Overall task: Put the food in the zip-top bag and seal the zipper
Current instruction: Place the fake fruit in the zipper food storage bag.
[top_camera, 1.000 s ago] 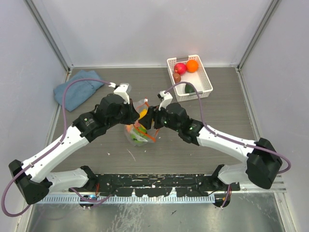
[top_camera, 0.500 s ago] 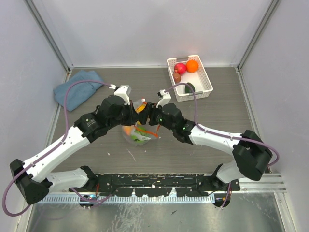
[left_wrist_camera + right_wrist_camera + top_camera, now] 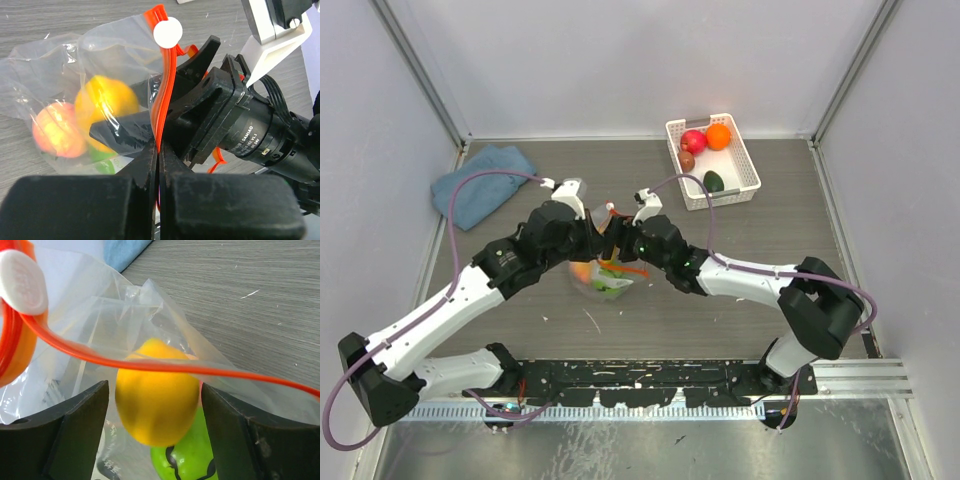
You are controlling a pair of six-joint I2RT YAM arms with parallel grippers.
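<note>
The clear zip-top bag [image 3: 605,280] lies mid-table between both grippers. My left gripper [image 3: 595,240] is shut on its red-orange zipper [image 3: 167,80], holding the mouth up; the fingertips [image 3: 158,150] pinch the strip below the white slider [image 3: 168,32]. My right gripper [image 3: 623,243] is at the bag's mouth, open [image 3: 155,390], with the yellow fruit [image 3: 157,400] between its fingers and touching neither. A green fruit [image 3: 187,460] lies under it. A peach fruit [image 3: 52,130] is also in the bag [image 3: 55,65]. The zipper [image 3: 165,367] crosses in front.
The white lattice basket [image 3: 745,160] at the back right holds a red fruit [image 3: 693,140], an orange one [image 3: 718,135], a small brown one [image 3: 687,160] and a dark green one [image 3: 714,181]. A blue folded cloth [image 3: 480,180] lies at the back left.
My right gripper has moved left, right up to the bag's mouth next to my left gripper. The yellow fruit now sits lower, inside the bag.
</note>
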